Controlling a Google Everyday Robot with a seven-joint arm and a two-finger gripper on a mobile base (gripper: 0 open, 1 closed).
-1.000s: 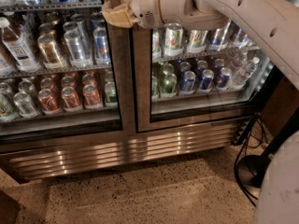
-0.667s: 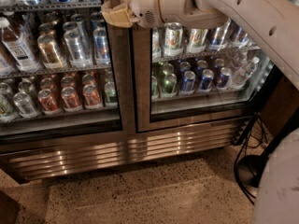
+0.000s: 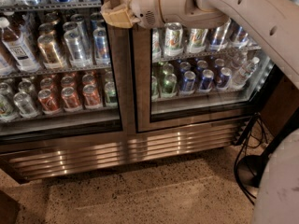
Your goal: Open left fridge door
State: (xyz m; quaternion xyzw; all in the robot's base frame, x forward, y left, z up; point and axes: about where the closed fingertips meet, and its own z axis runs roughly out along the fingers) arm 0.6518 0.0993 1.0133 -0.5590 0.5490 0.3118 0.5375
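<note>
The fridge (image 3: 126, 150) fills the view, a steel two-door cooler with a ribbed grille along its base. The left fridge door (image 3: 114, 78) stands flush with the frame, and behind its glass are shelves of silver, red and orange cans and a bottle. The twin right door (image 3: 205, 101) shows blue and green cans. My gripper (image 3: 114, 14), tan-tipped at the end of the white arm (image 3: 224, 6), is high up at the centre. It sits against the left door's right-hand frame edge, where the two doors meet.
Black cables and a round black stand base (image 3: 247, 169) lie on the floor at the right. My white body (image 3: 280, 190) fills the lower right corner. Speckled floor (image 3: 140, 195) lies in front of the fridge. A dark object (image 3: 7, 211) is at the lower left corner.
</note>
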